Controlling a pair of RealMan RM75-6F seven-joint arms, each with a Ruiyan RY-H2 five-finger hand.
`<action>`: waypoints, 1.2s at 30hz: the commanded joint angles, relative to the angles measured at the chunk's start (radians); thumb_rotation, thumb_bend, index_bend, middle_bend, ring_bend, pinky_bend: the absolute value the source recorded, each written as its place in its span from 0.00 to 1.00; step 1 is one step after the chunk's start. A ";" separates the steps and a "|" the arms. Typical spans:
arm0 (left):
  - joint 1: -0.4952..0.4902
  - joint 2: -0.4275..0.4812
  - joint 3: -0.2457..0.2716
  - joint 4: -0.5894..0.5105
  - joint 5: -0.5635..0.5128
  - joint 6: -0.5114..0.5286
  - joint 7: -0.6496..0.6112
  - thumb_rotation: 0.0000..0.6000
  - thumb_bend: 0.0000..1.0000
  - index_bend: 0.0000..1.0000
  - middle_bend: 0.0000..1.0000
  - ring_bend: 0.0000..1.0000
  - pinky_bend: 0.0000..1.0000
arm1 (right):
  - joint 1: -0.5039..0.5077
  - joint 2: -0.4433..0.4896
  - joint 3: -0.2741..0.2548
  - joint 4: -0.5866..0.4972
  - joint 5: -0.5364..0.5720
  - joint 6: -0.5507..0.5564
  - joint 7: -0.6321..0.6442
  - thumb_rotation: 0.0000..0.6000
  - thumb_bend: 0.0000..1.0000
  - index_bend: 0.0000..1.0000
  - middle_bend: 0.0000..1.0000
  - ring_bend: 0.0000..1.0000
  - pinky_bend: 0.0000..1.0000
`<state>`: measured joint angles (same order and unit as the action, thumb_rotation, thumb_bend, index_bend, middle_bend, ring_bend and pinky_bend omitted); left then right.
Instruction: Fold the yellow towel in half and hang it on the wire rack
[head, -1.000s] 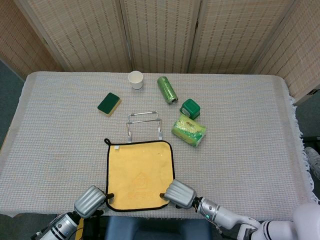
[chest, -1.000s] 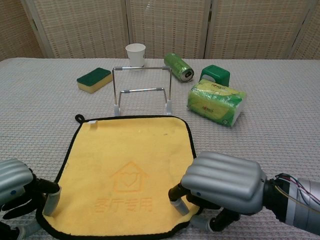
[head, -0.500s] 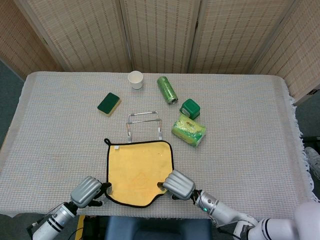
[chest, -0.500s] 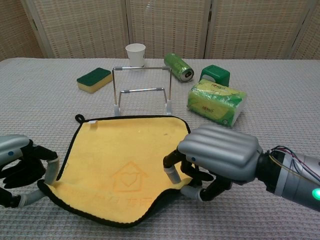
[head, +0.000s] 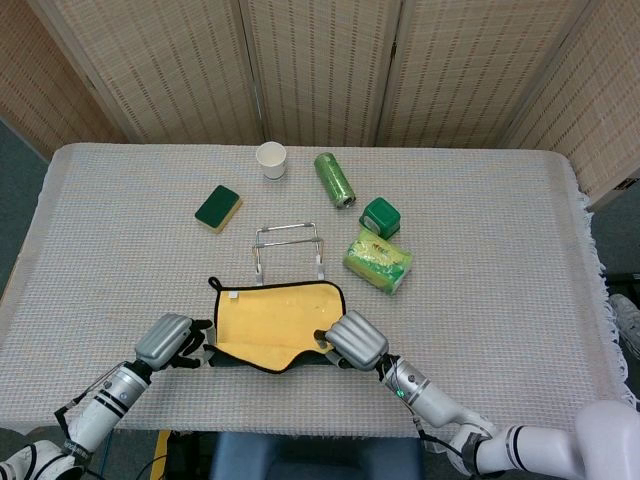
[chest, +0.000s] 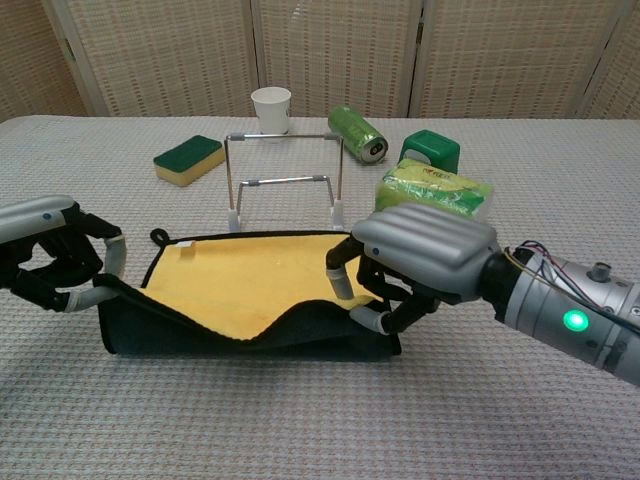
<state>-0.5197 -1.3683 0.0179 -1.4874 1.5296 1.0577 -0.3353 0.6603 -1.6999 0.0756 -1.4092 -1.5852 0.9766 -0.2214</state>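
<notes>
The yellow towel (head: 270, 313) (chest: 240, 285) with black trim lies in front of the wire rack (head: 288, 247) (chest: 286, 182). Its near edge is lifted off the table and curls toward the rack, showing the dark underside. My left hand (head: 166, 341) (chest: 50, 258) pinches the near left corner. My right hand (head: 348, 340) (chest: 420, 265) pinches the near right corner. The far edge with its small loop still rests flat at the rack's feet.
Behind the rack stand a white paper cup (head: 271, 159), a green can (head: 334, 179) on its side and a green-yellow sponge (head: 218, 207). A small green box (head: 380, 216) and a green tissue pack (head: 377, 261) lie right of the rack, close to my right hand.
Both hands have raised the towel's near edge and carried it toward the rack. The towel's visible yellow area has shrunk and its dark underside now shows.
</notes>
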 joint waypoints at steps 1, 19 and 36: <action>-0.024 0.007 -0.028 0.007 -0.052 -0.053 -0.040 1.00 0.49 0.58 0.93 0.87 0.90 | 0.006 -0.016 0.015 0.024 0.021 0.000 -0.010 1.00 0.51 0.69 0.90 1.00 1.00; -0.129 0.020 -0.122 0.067 -0.244 -0.299 -0.142 1.00 0.49 0.56 0.93 0.87 0.90 | 0.064 -0.123 0.097 0.181 0.127 -0.003 -0.051 1.00 0.51 0.70 0.91 1.00 1.00; -0.168 -0.028 -0.153 0.170 -0.331 -0.395 -0.111 1.00 0.49 0.40 0.93 0.87 0.90 | 0.100 -0.175 0.121 0.257 0.199 -0.016 -0.101 1.00 0.51 0.70 0.91 1.00 1.00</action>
<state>-0.6866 -1.3947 -0.1342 -1.3190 1.2008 0.6642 -0.4471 0.7589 -1.8730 0.1956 -1.1535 -1.3873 0.9612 -0.3218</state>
